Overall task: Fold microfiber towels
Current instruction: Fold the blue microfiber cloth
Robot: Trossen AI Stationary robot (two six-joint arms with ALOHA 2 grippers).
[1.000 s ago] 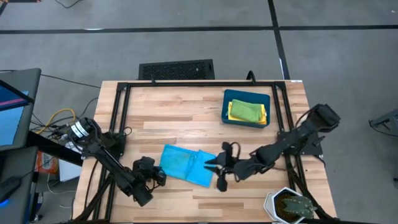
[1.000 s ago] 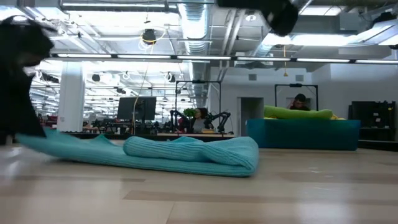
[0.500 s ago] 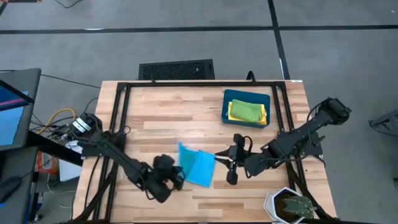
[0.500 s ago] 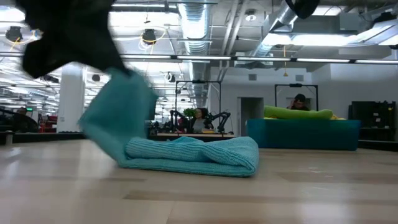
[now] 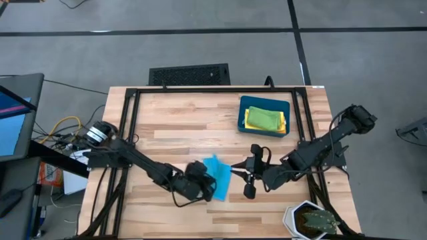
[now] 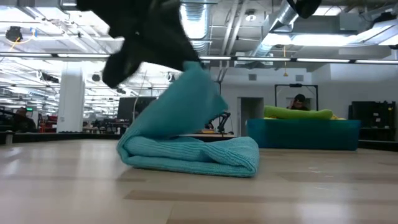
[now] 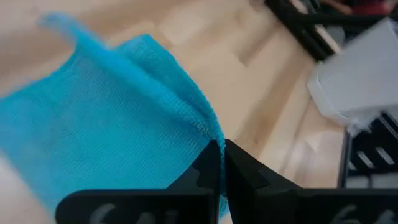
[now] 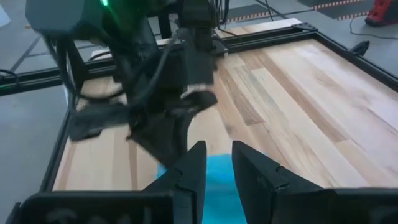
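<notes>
Place: we see an open robotics lab (office-like).
Evidence: exposed ceiling ducts point(image 6: 199, 25), monitors point(image 6: 138, 109), more robot arms point(image 6: 214, 118) on benches behind the wooden table point(image 5: 180, 120).

Readable text: none can be made out in any view.
Left wrist gripper body point(image 7: 217, 186): pale raised marks are seen along the edge, but they are too blurred and cut off to be read.
Right wrist gripper body point(image 8: 214, 186): faint embossed marks are seen, but they are not legible.
Monitor beside the table point(image 5: 10, 113): a lit screen is shown, but no characters can be told.
Room behind the table, low view: no sign or label can be read.
</notes>
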